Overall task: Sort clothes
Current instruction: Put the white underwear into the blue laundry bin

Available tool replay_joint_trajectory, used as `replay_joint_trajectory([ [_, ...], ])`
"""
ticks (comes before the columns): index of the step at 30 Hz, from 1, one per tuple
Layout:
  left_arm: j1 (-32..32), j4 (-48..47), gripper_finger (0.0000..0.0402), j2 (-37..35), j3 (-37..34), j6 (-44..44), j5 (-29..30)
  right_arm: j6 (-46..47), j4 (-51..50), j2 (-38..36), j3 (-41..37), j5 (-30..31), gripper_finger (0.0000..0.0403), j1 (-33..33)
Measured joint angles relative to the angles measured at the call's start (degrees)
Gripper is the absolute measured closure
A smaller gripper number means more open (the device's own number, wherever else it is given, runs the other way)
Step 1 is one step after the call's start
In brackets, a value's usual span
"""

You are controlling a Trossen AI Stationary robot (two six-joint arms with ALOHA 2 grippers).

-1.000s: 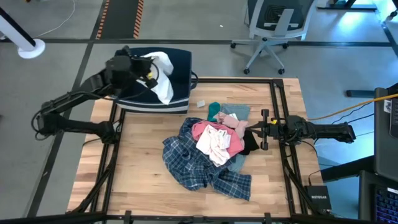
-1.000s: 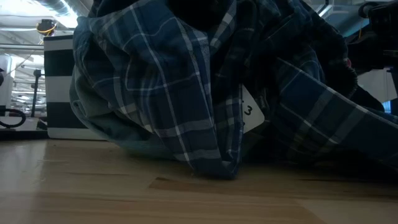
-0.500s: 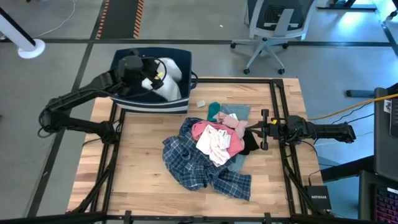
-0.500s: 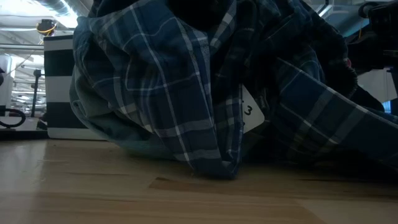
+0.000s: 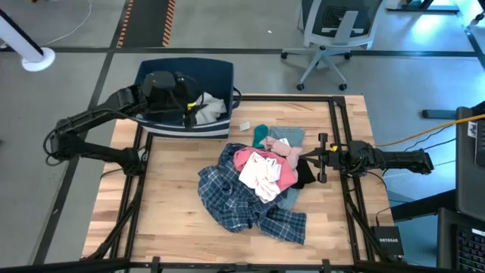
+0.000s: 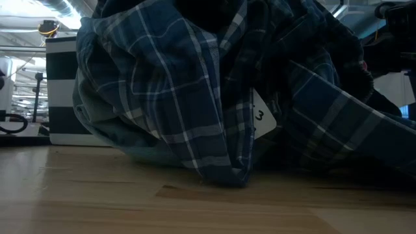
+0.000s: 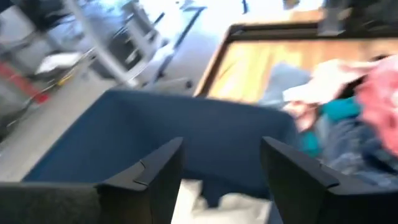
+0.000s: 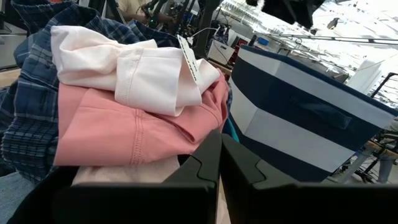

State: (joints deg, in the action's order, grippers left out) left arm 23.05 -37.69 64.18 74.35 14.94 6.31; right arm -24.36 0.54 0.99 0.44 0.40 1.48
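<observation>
My left gripper (image 5: pixel 186 105) (image 7: pixel 221 144) stands open over the dark blue bin (image 5: pixel 221 70), fingers apart with nothing between them. A white shirt (image 5: pixel 208 108) (image 7: pixel 208 204) lies crumpled inside the bin at its near right corner, just below those fingers. The other clothes sit heaped mid-table: a blue-white plaid shirt (image 5: pixel 242 203) (image 6: pixel 195 97) underneath, pink pieces (image 5: pixel 258 161) (image 8: pixel 124 124), a pale piece (image 5: pixel 261 180), a teal piece (image 5: pixel 261 135), a grey-blue garment (image 5: pixel 288 136) and a black item (image 5: pixel 306 177). My right gripper (image 5: pixel 321 158) (image 8: pixel 221 149) rests shut at the heap's right edge.
The bin (image 6: pixel 62 97) (image 8: pixel 292 118) stands at the table's far left corner. A small white tag (image 5: pixel 245 126) lies on the wood between bin and heap. Black frame rails (image 5: pixel 333 114) run along the table's sides. An office chair (image 5: pixel 333 34) stands beyond the far edge.
My left gripper has opened and let go of the white shirt, tipping and shifting a little toward the near edge over the bin. The shirt, which hung from the gripper across the bin's top, has fallen into the bin and lies bunched there.
</observation>
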Motion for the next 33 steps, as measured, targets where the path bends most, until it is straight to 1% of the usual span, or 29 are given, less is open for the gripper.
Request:
replay_joint_trajectory([
  [4, -4.99, -0.02, 0.0194, 0.44, 0.00, 0.74, -4.59, -0.01, 0.01, 0.00, 0.00, 0.00, 0.0386, -0.01],
  [10, -12.54, 1.11, 0.0194, 1.08, 0.00, 1.82, -5.45, -0.01, 0.01, -0.01, 0.00, 0.00, 0.0386, 0.00],
  [12, -14.44, 1.19, 0.0194, 1.65, 0.00, 2.53, -6.58, 0.00, 0.00, -0.01, 0.00, 0.00, 0.0386, 0.00],
  [14, -15.43, 1.76, 0.0194, 2.13, -0.54, 3.10, -9.19, -0.01, 0.01, -0.01, 0.00, 0.00, 0.0386, 0.00],
  [17, -16.51, 6.16, 0.0194, 2.55, -2.96, 3.25, -12.51, -0.01, 0.00, -0.01, 0.00, 0.00, 0.0386, -0.01],
  [22, -17.78, 11.27, 0.0194, 4.51, -6.32, 2.13, -12.70, 0.00, 0.00, 0.01, -0.01, 0.00, 0.0386, -0.01],
  [30, -20.60, 12.56, 0.0194, 10.65, -7.52, 1.93, -12.74, 0.00, 0.00, 0.00, 0.00, 0.01, 0.0386, -0.01],
  [33, -21.93, 18.29, 0.0194, 13.47, -7.52, 0.00, -12.71, -0.02, 0.00, -0.01, -0.01, 0.00, 0.0386, 0.00],
])
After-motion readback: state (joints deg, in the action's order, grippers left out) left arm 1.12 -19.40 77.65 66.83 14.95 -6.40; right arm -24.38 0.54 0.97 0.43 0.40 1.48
